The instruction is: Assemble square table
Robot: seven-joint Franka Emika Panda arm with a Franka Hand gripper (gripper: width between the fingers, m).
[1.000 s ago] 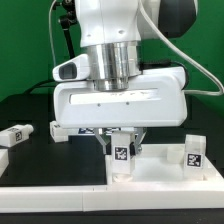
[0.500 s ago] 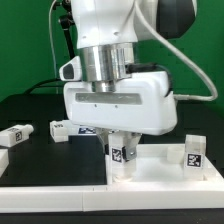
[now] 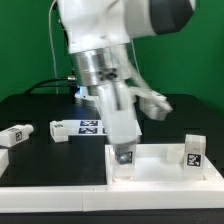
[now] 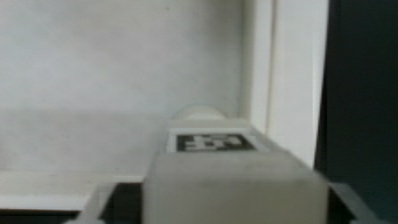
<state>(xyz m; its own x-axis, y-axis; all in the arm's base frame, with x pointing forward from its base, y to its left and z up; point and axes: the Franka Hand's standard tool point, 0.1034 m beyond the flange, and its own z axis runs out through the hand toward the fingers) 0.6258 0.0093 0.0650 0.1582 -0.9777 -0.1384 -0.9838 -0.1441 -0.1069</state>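
Square table top (image 3: 165, 172), a big white panel, lies flat on the black counter (image 3: 30, 108), low on the exterior view's right. A first leg post (image 3: 122, 158) stands up straight in the panel's corner toward the exterior view's left. It has a black-and-white tag on its side. The pincer (image 3: 122, 147) reaches down right onto the top of this post, turned so only its thin side shows. I cannot tell if it grips the post or just sits around it. In the wrist view the first leg post (image 4: 222, 175) fills the middle, with the white panel (image 4: 107, 80) behind it. A second leg post (image 3: 193, 152) stands up on the panel at the exterior view's right. A third leg post (image 3: 17, 133) and a fourth leg post (image 3: 58, 131) lie on the counter, well apart from the panel. The marker board (image 3: 90, 126) lies just beside the fourth one.
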